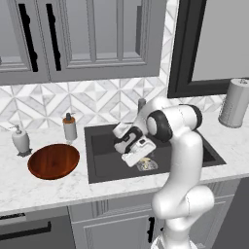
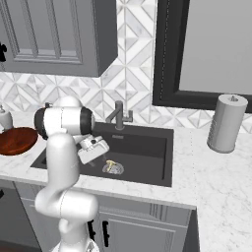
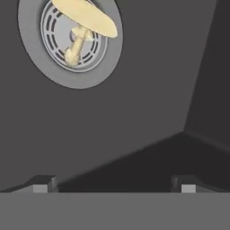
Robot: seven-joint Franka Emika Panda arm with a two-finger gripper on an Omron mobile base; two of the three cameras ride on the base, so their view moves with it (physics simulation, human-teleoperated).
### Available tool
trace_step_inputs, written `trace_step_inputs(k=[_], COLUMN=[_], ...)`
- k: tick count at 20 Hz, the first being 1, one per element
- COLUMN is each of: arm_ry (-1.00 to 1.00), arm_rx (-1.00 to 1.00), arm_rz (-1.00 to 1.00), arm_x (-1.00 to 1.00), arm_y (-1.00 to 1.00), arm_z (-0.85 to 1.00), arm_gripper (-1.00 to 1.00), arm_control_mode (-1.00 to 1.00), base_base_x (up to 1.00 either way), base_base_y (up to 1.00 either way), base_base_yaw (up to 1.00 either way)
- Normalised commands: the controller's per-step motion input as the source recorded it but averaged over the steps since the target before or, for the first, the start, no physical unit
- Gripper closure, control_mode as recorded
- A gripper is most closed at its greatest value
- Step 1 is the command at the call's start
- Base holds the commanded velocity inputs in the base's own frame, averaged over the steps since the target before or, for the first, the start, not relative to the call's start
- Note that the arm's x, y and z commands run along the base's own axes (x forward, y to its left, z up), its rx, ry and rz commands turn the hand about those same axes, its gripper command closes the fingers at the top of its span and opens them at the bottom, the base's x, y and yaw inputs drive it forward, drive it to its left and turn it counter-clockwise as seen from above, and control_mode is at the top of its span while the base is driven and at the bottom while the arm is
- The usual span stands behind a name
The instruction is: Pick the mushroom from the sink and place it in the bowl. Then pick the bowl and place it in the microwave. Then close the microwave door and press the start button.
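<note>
The cream mushroom [image 3: 87, 17] lies tilted on the round metal drain [image 3: 53, 74] of the dark sink [image 3: 143, 81], cap uppermost in the hand view. My gripper [image 3: 114, 186] hangs open and empty low inside the basin, its fingertips [image 3: 42, 184] short of the mushroom and apart from it. From the left base the gripper [image 1: 140, 157] partly covers the mushroom [image 1: 145, 163]; from the right base the mushroom [image 2: 111, 164] sits just right of the gripper [image 2: 101, 153]. The reddish-brown bowl [image 1: 53, 160] rests empty on the counter left of the sink [image 1: 104, 168]. The microwave and its door are out of view.
Two white soap dispensers [image 1: 20, 140] [image 1: 70, 126] stand behind the bowl. A grey faucet [image 2: 119, 115] rises at the sink's back rim. A paper towel roll [image 2: 226, 123] stands on the counter to the right, under a dark-framed panel [image 2: 165, 54]. Grey wall cabinets [image 1: 92, 34] hang above.
</note>
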Motion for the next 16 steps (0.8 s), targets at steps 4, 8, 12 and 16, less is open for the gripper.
trace_step_inputs(k=[4,8,12,16], arm_ry=[-0.06,-0.03,0.0,-0.02], arm_rx=[-0.01,-0.04,-0.02,-0.03], arm_rz=[0.0,0.0,0.0,0.0], arm_x=[0.53,0.44,0.27,0.25], arm_y=[-0.06,-0.07,-0.12,-0.13], arm_z=[-0.07,-0.32,-0.5,-0.35], arm_gripper=[-1.0,-1.0,-1.0,-1.0], arm_control_mode=[-1.0,-1.0,-1.0,-1.0], base_base_x=[0.0,0.0,0.0,0.0], base_base_y=[0.0,0.0,0.0,0.0], base_base_yaw=[0.0,0.0,0.0,0.0])
